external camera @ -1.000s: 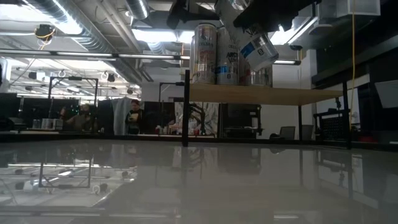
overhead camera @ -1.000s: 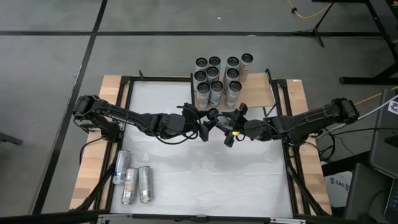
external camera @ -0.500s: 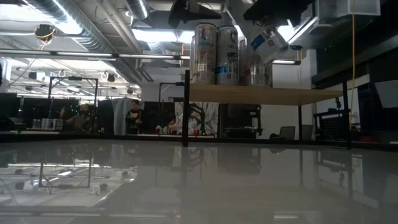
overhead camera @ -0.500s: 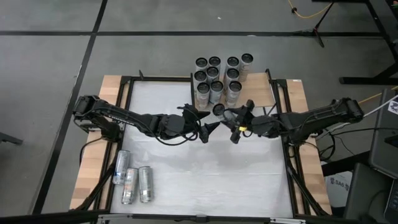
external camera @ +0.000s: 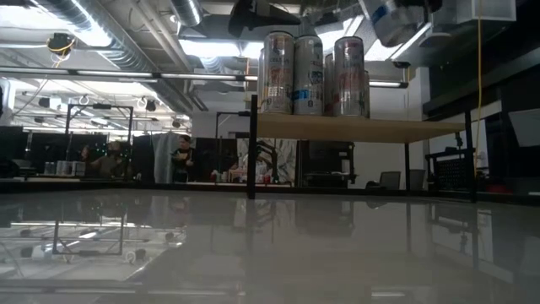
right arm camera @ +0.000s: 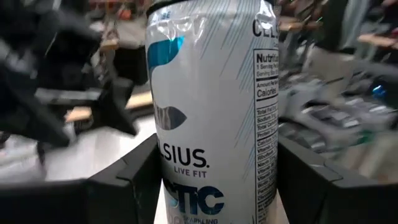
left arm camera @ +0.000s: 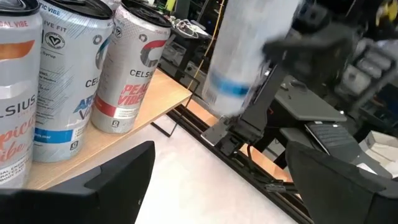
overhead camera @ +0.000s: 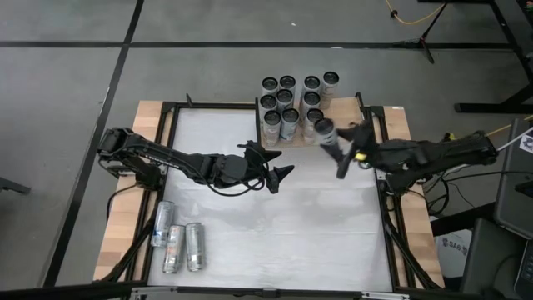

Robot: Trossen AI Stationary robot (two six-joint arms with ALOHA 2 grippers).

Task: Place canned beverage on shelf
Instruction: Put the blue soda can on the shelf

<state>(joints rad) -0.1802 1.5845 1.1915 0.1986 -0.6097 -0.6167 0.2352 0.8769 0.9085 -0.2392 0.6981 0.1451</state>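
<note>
A silver canned beverage (overhead camera: 326, 135) with a blue label is in my right gripper (overhead camera: 335, 150), lifted beside the right end of the can rows on the shelf (overhead camera: 353, 127). The shelf is a pale wood board on black posts (external camera: 363, 128), and several cans (external camera: 310, 74) stand upright on it. The held can fills the right wrist view (right arm camera: 211, 106) and shows at the top of the low view (external camera: 386, 15). My left gripper (overhead camera: 279, 172) is open and empty over the table's middle, in front of the shelf; its fingers frame the left wrist view (left arm camera: 224, 186). My right gripper pinches the can's round side wall (right arm camera: 163, 163) between its two fingers (right arm camera: 127, 180), on the lower part of the body. The fingers come from the table's right side and lie across the can. The can is lifted clear and tilted, its top toward the shelf's cans.
Three spare cans (overhead camera: 176, 242) lie on the white tabletop (overhead camera: 275, 225) at the near left. Black frame rails (overhead camera: 388, 208) run along the table's sides. People (external camera: 181, 156) stand in the room far behind the table.
My right gripper has carried the can away from my left gripper, toward the table's right and far edges and upward, up to the shelf's right part. The can has stayed tilted in the hold.
</note>
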